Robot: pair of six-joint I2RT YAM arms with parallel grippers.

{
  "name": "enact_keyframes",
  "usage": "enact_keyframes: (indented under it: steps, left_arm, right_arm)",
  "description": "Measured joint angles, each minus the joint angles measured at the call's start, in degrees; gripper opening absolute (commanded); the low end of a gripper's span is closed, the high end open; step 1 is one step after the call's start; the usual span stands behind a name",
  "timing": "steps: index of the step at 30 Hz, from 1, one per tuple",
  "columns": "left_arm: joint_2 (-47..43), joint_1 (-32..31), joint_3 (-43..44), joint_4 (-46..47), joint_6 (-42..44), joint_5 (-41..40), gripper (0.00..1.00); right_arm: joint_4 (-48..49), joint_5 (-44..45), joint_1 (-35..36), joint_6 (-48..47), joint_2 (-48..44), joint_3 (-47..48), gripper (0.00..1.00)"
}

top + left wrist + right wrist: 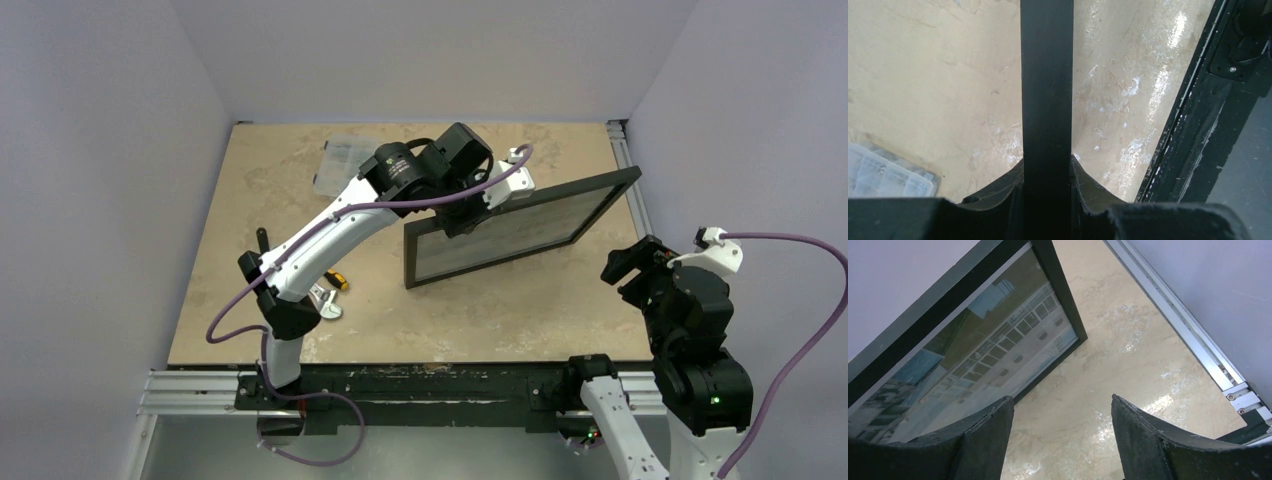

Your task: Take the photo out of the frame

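Frame (585,183): stands on its lower edge on table (250,230), top rail clamped in left pincer (1047,170), evidently to hold it upright.
Photo (988,345): inside frame, facing and just ahead of right pincer (1063,415), which gapes wide, empty, probably waiting its turn.

A clear plastic parts box (336,165) lies on the beige, stone-patterned table (250,220), near its far left corner. A small yellow and black tool (337,280) lies closer to the front, well apart from the box. An aluminium rail (626,170) runs along the table's right edge.
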Motion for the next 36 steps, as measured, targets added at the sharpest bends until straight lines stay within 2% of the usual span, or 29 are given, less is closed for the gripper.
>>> enact_keyframes:
  steps: [7, 11, 18, 22, 26, 31, 36]
  left_arm:
    - [1.79, 6.75, 1.6, 0.85, -0.55, 10.25, 0.0]
    - [6.78, 13.92, 8.7, -1.05, -1.6, 17.07, 0.0]
    - [8.09, 23.28, 7.58, 3.02, -5.6, 24.68, 0.0]
    - [13.68, 27.23, 13.29, 2.19, -6.47, 31.56, 0.0]
    - [18.86, 31.5, 13.14, 2.43, -8.55, 38.75, 0.0]
    - [25.75, 34.03, 9.81, 2.4, -9.86, 44.41, 0.0]
    - [28.61, 33.66, 6.78, 4.46, -10.6, 46.27, 0.0]
  right_arm:
    - [-0.57, -0.22, 0.0, 0.0, 0.0, 0.44, 0.7]
    - [-0.96, -0.42, 0.0, 0.0, 0.02, 0.57, 0.69]
    - [-1.03, -0.52, 0.0, 0.07, 0.02, 0.55, 0.69]
    - [-1.01, -0.9, 0.0, 0.26, 0.13, -0.15, 0.68]
    - [-0.98, -1.97, 0.0, 0.46, 1.46, -1.16, 0.68]
    - [-0.96, -2.23, 0.0, 0.57, 2.78, -2.43, 0.68]
    - [-0.74, -2.62, 0.0, 0.68, 3.06, -4.15, 0.67]
